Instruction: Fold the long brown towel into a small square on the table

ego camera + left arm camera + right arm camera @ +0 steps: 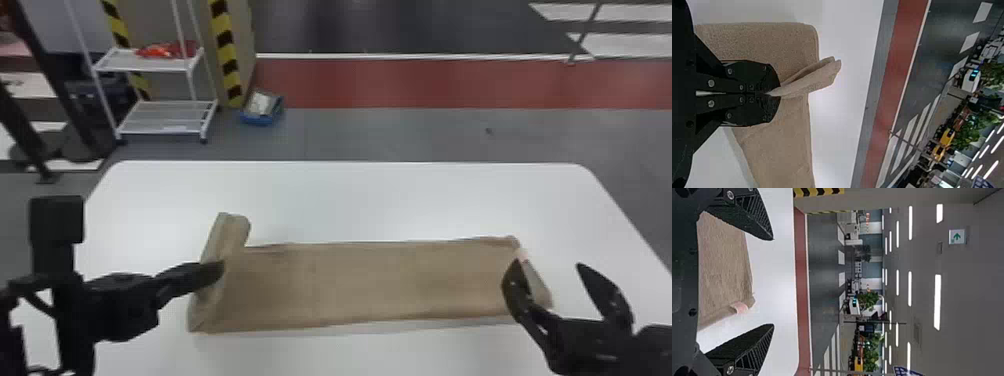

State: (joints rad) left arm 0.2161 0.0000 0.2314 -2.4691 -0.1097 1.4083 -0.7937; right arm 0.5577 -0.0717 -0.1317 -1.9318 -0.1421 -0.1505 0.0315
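Your brown towel (370,285) stretches across the table (380,200), pinched near the table's left side in the clenched fingers of the left gripper (770,94); toward the table's right side, the right gripper (549,265) hangs spread. Expect light, limp, unslippery cloth, so you'd best grip all layers near a corner.

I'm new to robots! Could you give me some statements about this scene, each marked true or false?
1. The left pincer is pinching the towel. True.
2. The right pincer is clamped on the towel too. False: it is open, near the towel's right end.
3. The towel is already a small square. False: it lies stretched out across the white table.
4. A white shelf rack stands beyond the table, towards the left. True.
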